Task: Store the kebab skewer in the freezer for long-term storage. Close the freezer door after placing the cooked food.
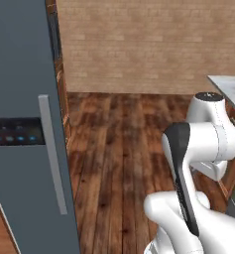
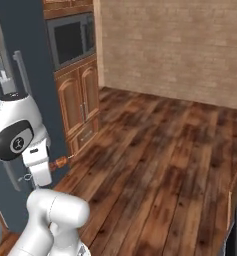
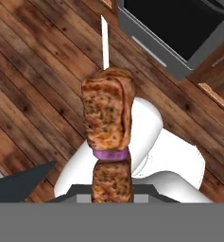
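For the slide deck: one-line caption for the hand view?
Gripper shut on the kebab skewer, browned meat chunks with a purple onion slice and pale stick tip, held above the wooden floor.

Wood plank floor (image 1: 124,149); brick wall (image 2: 180,45); built-in oven (image 2: 70,40) above cabinets (image 2: 82,102).

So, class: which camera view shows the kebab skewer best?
The hand view: the kebab skewer appears close up, showing browned meat chunks, a purple slice and a pale tip. In the right base view it is a tiny brown sliver beside the arm.

The freezer door (image 1: 29,149), partly open, beside wooden floor (image 1: 124,158).
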You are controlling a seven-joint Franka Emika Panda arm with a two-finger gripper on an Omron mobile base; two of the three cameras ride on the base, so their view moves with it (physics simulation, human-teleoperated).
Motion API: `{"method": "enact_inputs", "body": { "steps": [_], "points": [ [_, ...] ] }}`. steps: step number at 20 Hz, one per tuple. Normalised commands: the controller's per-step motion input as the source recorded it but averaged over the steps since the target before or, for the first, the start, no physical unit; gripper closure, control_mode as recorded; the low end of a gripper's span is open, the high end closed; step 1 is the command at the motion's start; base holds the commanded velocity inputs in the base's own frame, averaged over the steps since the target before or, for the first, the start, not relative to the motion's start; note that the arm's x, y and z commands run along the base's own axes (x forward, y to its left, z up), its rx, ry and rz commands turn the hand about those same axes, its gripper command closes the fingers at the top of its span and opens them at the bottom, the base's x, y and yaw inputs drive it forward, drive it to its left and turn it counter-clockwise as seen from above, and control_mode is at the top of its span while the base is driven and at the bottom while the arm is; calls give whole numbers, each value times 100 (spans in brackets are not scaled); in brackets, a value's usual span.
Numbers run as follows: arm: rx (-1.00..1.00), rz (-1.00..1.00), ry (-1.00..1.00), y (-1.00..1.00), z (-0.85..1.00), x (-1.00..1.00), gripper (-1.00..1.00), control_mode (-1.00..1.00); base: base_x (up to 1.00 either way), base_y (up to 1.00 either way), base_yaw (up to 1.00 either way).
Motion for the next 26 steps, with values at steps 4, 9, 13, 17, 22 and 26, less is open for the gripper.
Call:
{"method": "enact_inputs", "body": {
  "steps": [4,9,13,17,22,26],
  "points": [
    [0,0,0,0,0,0,100,100,47,-65,43],
    [0,0,0,0,0,0,100,100,46,-39,51],
    [0,0,0,0,0,0,100,100,47,-15,56],
    [0,0,0,0,0,0,100,100,46,-13,49],
    [0,0,0,0,0,0,100,100,46,-19,47],
    [0,0,0,0,0,0,100,100,47,-35,46]
  ]
}}
